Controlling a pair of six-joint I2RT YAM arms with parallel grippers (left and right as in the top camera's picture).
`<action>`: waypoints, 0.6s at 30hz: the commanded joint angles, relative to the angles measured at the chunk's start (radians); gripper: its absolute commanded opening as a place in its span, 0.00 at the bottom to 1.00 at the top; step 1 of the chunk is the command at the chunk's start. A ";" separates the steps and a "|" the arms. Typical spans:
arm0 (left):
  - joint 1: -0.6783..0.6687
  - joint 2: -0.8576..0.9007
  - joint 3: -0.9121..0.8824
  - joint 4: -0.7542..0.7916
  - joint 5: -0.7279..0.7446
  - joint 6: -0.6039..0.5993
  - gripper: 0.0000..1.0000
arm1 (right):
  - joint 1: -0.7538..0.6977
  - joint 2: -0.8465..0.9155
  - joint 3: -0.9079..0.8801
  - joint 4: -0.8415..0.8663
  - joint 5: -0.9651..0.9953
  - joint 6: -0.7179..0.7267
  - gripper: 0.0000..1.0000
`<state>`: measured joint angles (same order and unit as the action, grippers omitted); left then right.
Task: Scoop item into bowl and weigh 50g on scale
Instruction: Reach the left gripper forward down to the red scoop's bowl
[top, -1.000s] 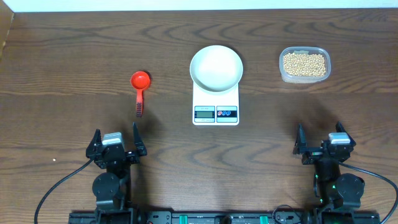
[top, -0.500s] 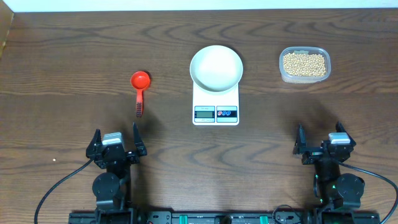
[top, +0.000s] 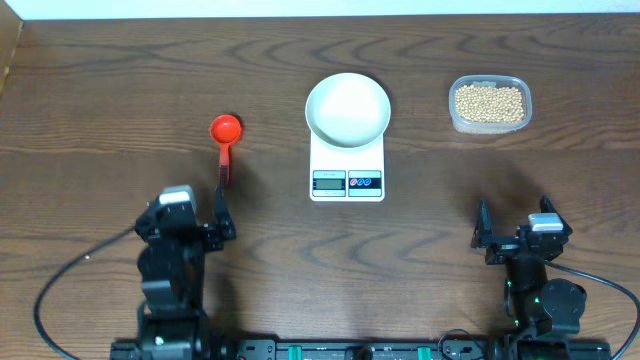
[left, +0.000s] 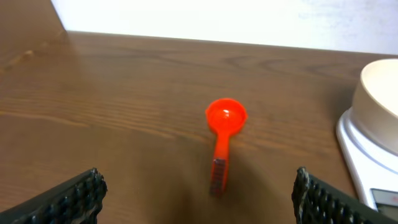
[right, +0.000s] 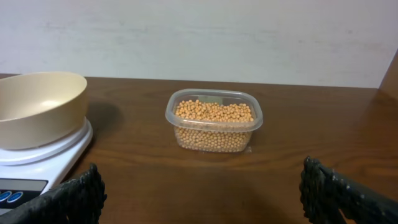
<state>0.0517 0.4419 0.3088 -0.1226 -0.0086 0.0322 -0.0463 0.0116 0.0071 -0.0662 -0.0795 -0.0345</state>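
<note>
Overhead: left claw (top: 188, 212) and right claw (top: 513, 215) gape empty; red scoop (top: 224, 140) likely light, stiff, take near handle; soybeans (top: 489, 102) will roll.

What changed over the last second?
Left tool advanced toward the red scoop, open and holding nothing. Right tool, scoop, bowl, scale, beans and tub stayed put.
</note>
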 joint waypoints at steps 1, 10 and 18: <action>0.003 0.163 0.182 -0.077 0.038 -0.049 0.98 | 0.006 -0.006 -0.002 -0.003 -0.009 -0.012 0.99; 0.003 0.600 0.697 -0.431 0.107 -0.099 0.98 | 0.006 -0.006 -0.002 -0.003 -0.009 -0.012 0.99; 0.004 1.001 1.169 -0.740 0.136 -0.097 0.98 | 0.006 -0.006 -0.002 -0.003 -0.009 -0.012 0.99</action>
<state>0.0517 1.3087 1.3186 -0.7990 0.1074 -0.0528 -0.0463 0.0116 0.0071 -0.0666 -0.0799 -0.0345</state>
